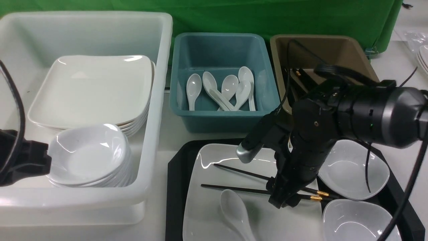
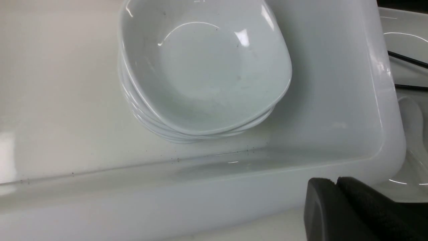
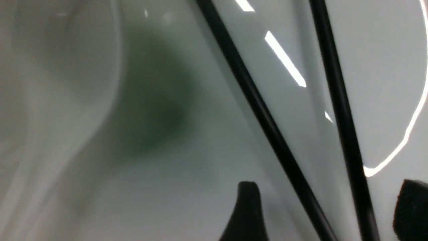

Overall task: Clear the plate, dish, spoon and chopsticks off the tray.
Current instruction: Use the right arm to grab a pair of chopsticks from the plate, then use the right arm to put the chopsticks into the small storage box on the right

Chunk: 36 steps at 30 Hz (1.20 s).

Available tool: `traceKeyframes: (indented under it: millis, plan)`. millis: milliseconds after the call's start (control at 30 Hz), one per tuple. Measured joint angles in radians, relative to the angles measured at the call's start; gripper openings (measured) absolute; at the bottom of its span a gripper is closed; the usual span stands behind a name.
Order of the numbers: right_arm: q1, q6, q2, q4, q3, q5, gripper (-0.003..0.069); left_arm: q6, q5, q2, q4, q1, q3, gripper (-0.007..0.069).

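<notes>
The black tray (image 1: 174, 187) carries the large white plate (image 1: 207, 160). On the plate lie the white spoon (image 1: 234, 209) and the two black chopsticks (image 1: 240, 171), which end in gold bands. Two small white dishes (image 1: 354, 170) (image 1: 356, 221) sit on the tray's right side. My right gripper (image 1: 284, 201) hangs open low over the chopsticks near their gold ends. In the right wrist view both chopsticks (image 3: 260, 110) run between its spread fingers (image 3: 247, 201) above the plate (image 3: 167, 187). My left gripper (image 2: 336, 182) is shut and empty, beside the white tub's near wall.
A white tub (image 1: 157, 100) at left holds stacked square plates (image 1: 93, 90) and stacked small dishes (image 1: 87, 154). A teal tub (image 1: 187, 110) behind the tray holds several spoons. A brown tub (image 1: 361, 53) at the back right has dark sticks in it.
</notes>
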Motion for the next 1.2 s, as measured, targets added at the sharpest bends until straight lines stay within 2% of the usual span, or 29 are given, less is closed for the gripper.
traceKeyframes:
  millis: [167,200,267,333,400,433,767,1100,1200]
  plan:
    - [0.000,0.002,0.046,-0.003,-0.001,-0.006,0.0562,0.001,0.003,0.000,0.000,0.000,0.000,0.0017]
    - [0.000,0.007,0.048,-0.003,-0.001,-0.013,0.0535,0.001,0.003,0.000,-0.004,0.000,0.000,0.0017]
    - [0.000,0.021,0.048,-0.004,-0.001,-0.031,0.0461,0.001,0.003,0.000,-0.010,0.000,0.000,0.0017]
    - [0.001,0.031,0.048,-0.005,-0.001,-0.046,0.0339,0.001,0.003,0.000,-0.019,0.000,0.000,0.0017]
    - [0.002,0.036,0.048,-0.006,-0.001,-0.063,0.0165,0.001,0.003,0.000,-0.022,0.000,0.000,0.0017]
    - [0.002,0.041,0.048,-0.007,-0.001,-0.067,0.0132,0.001,0.003,0.000,-0.023,0.000,0.000,0.0017]
    - [0.002,0.061,0.012,-0.006,-0.001,-0.072,0.0142,0.005,0.002,0.000,-0.024,0.000,0.000,0.0017]
    - [0.040,0.062,-0.241,0.024,-0.001,-0.063,0.0142,0.005,-0.035,0.000,-0.030,0.000,0.000,0.0017]
    - [-0.003,0.123,-0.307,0.020,-0.001,-0.149,0.0142,0.005,-0.035,0.000,-0.031,0.000,0.000,0.0017]
